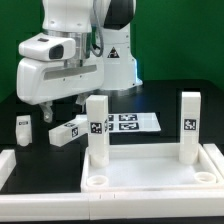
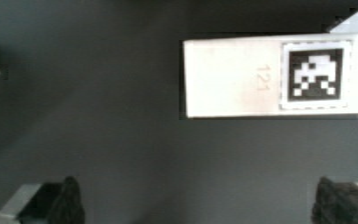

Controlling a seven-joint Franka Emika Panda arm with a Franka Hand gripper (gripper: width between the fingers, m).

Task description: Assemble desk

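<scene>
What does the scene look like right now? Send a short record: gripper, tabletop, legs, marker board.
gripper: open, empty, hanging over the table
tabletop: flat, nearest the exterior camera
standing legs: two upright on the tabletop, leg A at the exterior view's left, leg B at its right
loose legs: two on the table near the gripper, leg C, leg D
marker board: behind the tabletop
wrist view: tagged leg in sight, not between the fingers

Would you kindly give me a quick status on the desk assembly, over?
Gripper open, empty, hovering near two loose legs. Two upright legs standing on tabletop. No obstruction seen.
</scene>
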